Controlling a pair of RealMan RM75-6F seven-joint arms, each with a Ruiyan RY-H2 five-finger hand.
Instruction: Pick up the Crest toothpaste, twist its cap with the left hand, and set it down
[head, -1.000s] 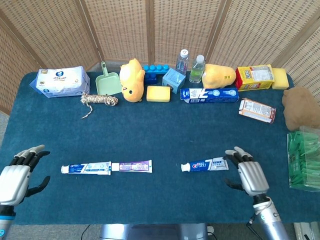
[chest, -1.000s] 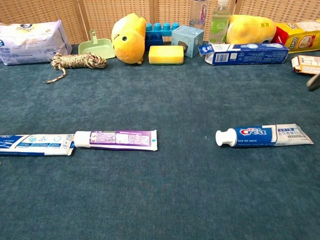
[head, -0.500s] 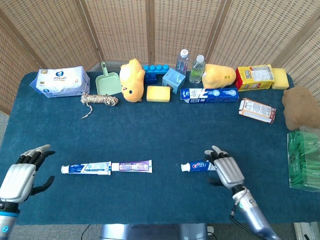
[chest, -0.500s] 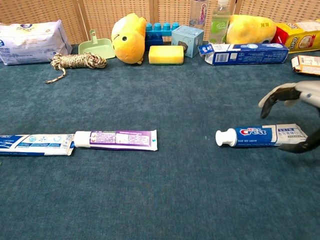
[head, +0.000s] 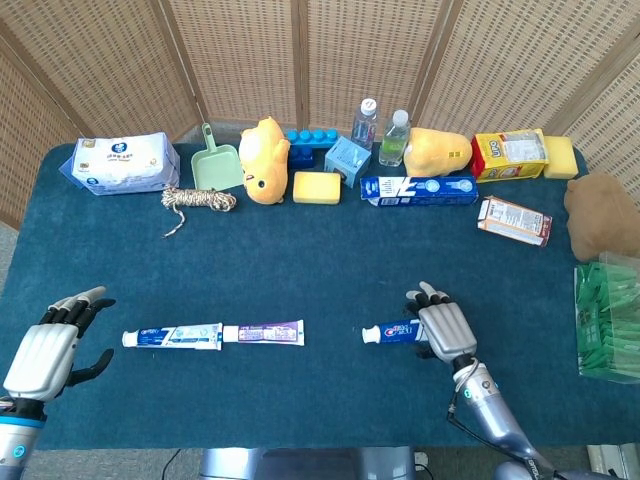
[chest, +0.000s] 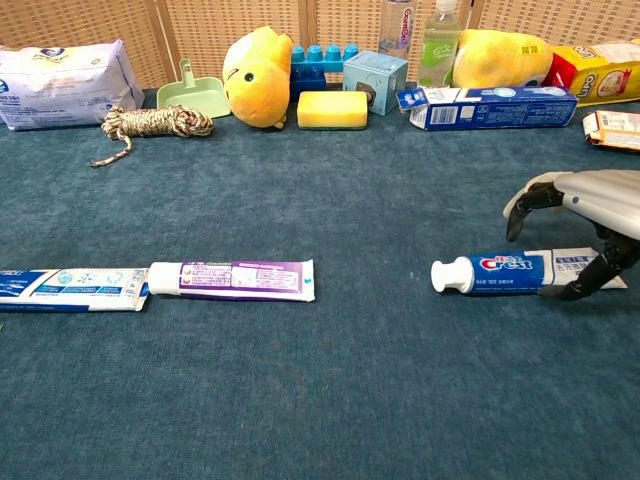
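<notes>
Lying flat on the blue table cloth (head: 330, 260), right of centre: Crest toothpaste (chest: 520, 271), white cap (chest: 451, 275) pointing toward the robot's left, tail end under the right hand.

Hovering over the tube's tail half: right hand (chest: 585, 215), palm down, fingers (chest: 527, 198) arched and spread above the tube, thumb reaching down on the near side, just beside the tube edge. Not gripping; no clear contact readable in the chest view. From the head view, hand (head: 441, 327) covering the tail of the tube (head: 392, 332), cap end showing.

Waiting at the table's near left corner, well apart from the Crest tube: left hand (head: 48, 345), fingers extended and slightly apart, holding nothing. Outside the chest view.

Lying end to end near the left hand: blue-and-white tube (head: 172, 337) and purple tube (head: 263, 332), touching or nearly so.

Sitting along the far edge: wipes pack (head: 122, 163), green dustpan (head: 214, 162), rope coil (head: 200, 200), yellow plush (head: 264, 159), yellow sponge (head: 316, 187), toothpaste box (head: 418, 189).
</notes>
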